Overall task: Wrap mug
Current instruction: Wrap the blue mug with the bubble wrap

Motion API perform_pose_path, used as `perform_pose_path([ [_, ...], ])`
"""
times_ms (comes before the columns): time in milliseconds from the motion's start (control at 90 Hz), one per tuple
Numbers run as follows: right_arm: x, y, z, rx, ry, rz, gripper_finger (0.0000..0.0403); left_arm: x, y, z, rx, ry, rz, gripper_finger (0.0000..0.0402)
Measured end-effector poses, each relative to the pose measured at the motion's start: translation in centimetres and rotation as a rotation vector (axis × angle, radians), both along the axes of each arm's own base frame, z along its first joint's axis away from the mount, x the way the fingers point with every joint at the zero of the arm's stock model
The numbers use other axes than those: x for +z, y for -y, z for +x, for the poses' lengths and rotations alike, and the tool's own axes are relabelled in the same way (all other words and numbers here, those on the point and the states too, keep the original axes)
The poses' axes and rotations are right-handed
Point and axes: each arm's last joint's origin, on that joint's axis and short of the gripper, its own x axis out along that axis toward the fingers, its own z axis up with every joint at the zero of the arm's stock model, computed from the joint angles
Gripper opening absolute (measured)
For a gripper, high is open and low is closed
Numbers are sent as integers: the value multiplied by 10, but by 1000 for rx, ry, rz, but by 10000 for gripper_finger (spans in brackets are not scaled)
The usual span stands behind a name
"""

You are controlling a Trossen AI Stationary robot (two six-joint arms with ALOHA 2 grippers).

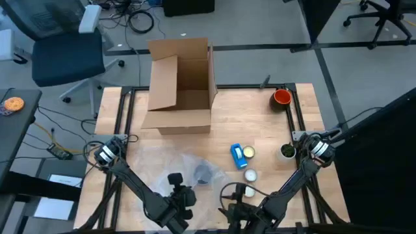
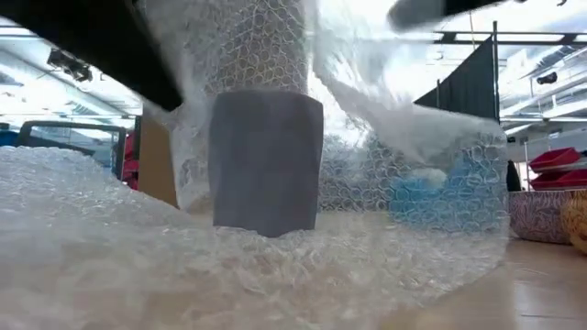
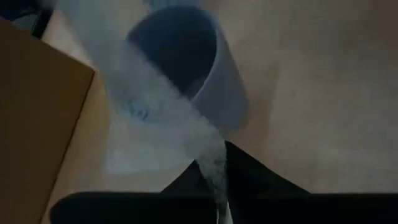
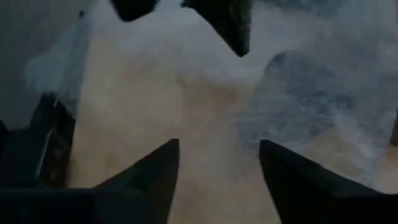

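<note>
Wooden table (image 1: pixel 260 123): one grey mug (image 1: pixel 203 173), one wrap (image 1: pixel 170 166).

The 2 dark six-joint arms reach from their bases at the desk's side edges toward its near edge, elbows angled inward. The left gripper (image 1: pixel 177 190) hangs low at the near middle, its 2 dark fingers (image 3: pixel 214 177) pressed together on a strip of clear bubble wrap (image 3: pixel 155 112). The right gripper (image 4: pixel 217 163) sits just beside it, wrist tilted down, its 2 pointed fingers (image 4: pixel 155 171) spread apart with bare space between them.
</note>
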Motion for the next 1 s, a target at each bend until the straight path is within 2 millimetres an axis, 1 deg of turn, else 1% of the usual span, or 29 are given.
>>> perform_pose_path([
  [111,1,7,12,-23,13,111,278,0,0,1,1,7,-10,0],
  [211,3,14,22,-82,48,241,295,0,1,1,1,9,-13,0],
  [322,2,21,26,-115,41,282,294,0,2,3,1,20,-24,0],
  [444,-3,32,27,-178,-4,272,277,-2,2,3,0,32,-36,0],
  [533,-8,42,28,-224,-71,283,252,-3,2,3,0,29,-34,0],
  [622,-12,54,30,-263,-132,292,211,-7,1,1,-1,20,-28,0],
  [733,-13,63,34,-265,-175,281,138,-14,-2,-3,-11,-21,3,0],
  [889,-13,65,36,-212,-205,227,24,-28,-7,-11,-62,-97,77,0],
  [933,-13,64,37,-195,-206,217,10,-33,-10,-13,-75,-121,98,0],
  [1000,-11,62,38,-163,-206,231,11,-41,-13,-17,-100,-155,134,0],
])
